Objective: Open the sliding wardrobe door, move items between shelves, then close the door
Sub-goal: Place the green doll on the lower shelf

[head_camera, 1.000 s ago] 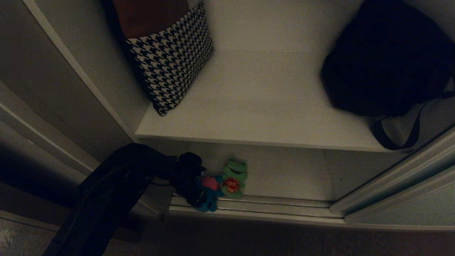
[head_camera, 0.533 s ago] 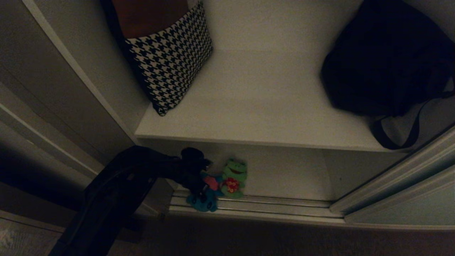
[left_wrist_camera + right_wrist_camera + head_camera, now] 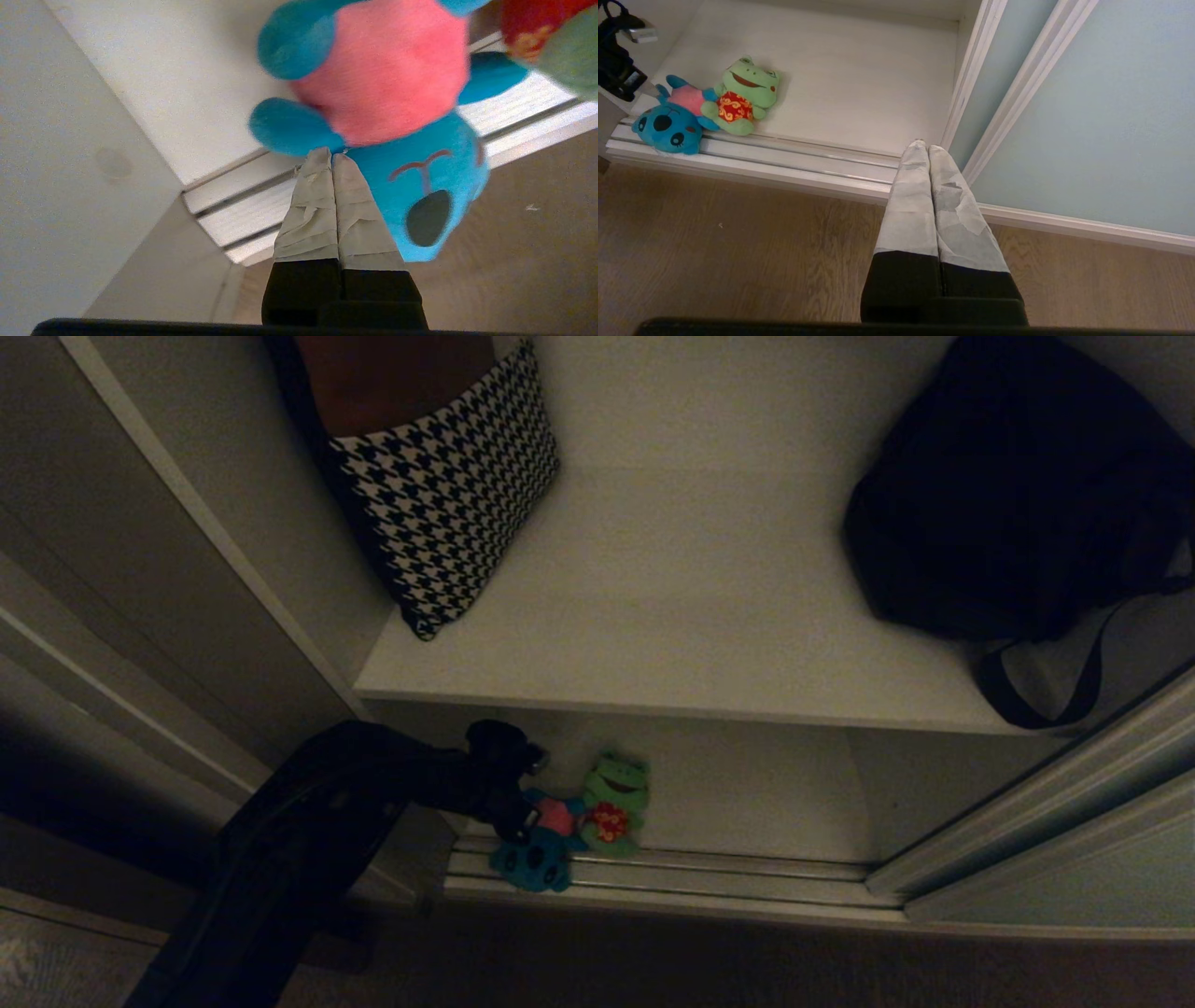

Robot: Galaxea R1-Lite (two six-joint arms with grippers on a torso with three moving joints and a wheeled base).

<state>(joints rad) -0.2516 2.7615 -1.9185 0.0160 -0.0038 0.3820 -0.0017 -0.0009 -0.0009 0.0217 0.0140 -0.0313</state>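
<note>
head view, dim throughout: the left gripper (image 3: 528, 823) is a dark shape at lower centre-left, and its fingertips merge with the teal plush toy (image 3: 537, 859). in the left wrist view the taped fingers (image 3: 317, 210) are pressed flat together with no gap, tips touching the toy's neck where the head meets the pink belly; whether any fabric or cord is pinched there cannot be made out. the toy is cut off at the top of that view, with only a corner of the green frog plush (image 3: 567, 60) showing at upper right. the right wrist view is clearest: the teal toy lies with its head on the ribbed floor track (image 3: 794, 161) at left, the frog just beside it on the lower shelf (image 3: 859, 88), touching. the right gripper (image 3: 924, 148), fingers closed together, hangs over the floor at centre, near the pale grey-green sliding wardrobe door (image 3: 1101, 116) at right. in the head view, the upper shelf (image 3: 691, 616) holds a houndstooth bag (image 3: 448, 513) at upper left and a black bag (image 3: 1018, 495) cut off at upper right.
</note>
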